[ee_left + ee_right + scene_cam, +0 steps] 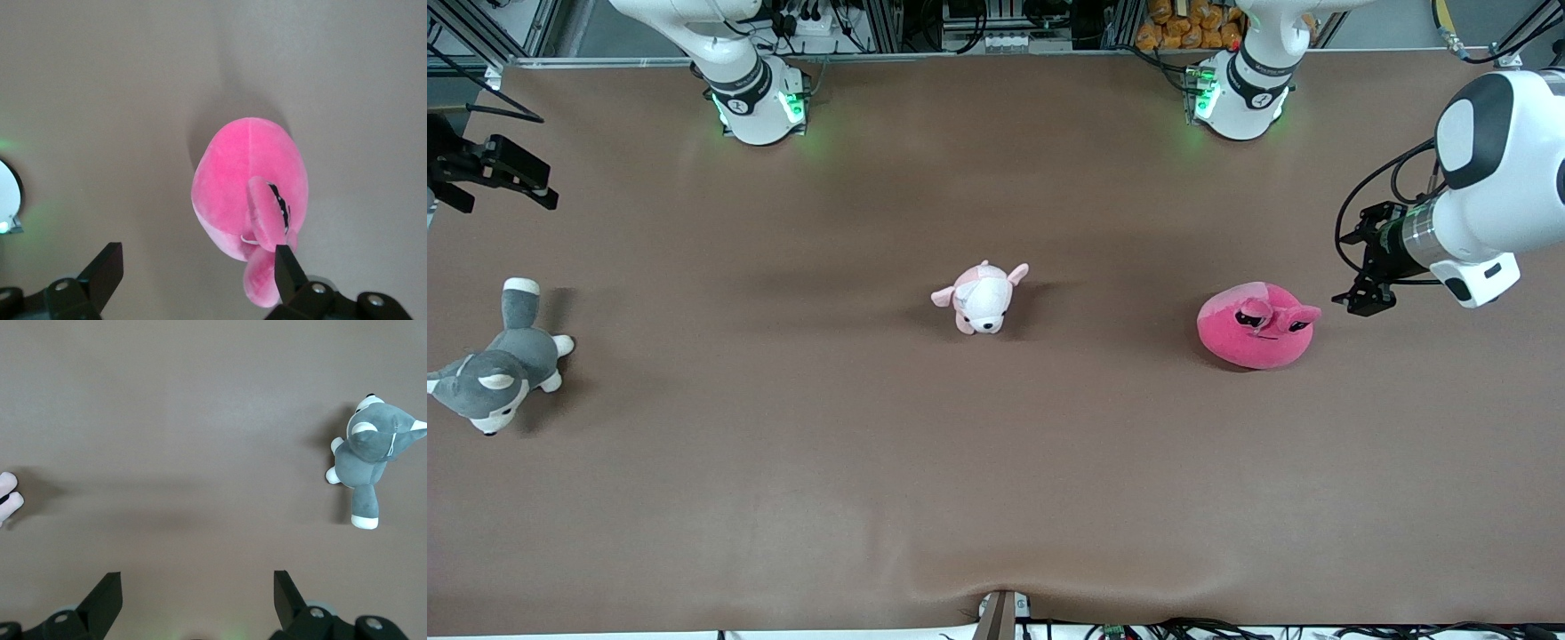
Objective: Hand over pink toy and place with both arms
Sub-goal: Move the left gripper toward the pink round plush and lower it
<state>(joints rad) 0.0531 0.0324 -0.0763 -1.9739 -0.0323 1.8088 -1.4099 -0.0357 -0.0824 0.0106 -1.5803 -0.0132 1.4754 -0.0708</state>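
The pink toy, a round hot-pink plush with stalked black eyes, lies on the brown table toward the left arm's end. My left gripper hangs open and empty over the table just beside it, toward the table's end. In the left wrist view the pink toy lies below and ahead of the open left gripper, one eye stalk close to one fingertip. My right gripper waits open and empty over the right arm's end of the table and shows in the right wrist view.
A small pale pink-and-white puppy plush lies at the table's middle; its edge shows in the right wrist view. A grey-and-white husky plush lies at the right arm's end and also shows in the right wrist view.
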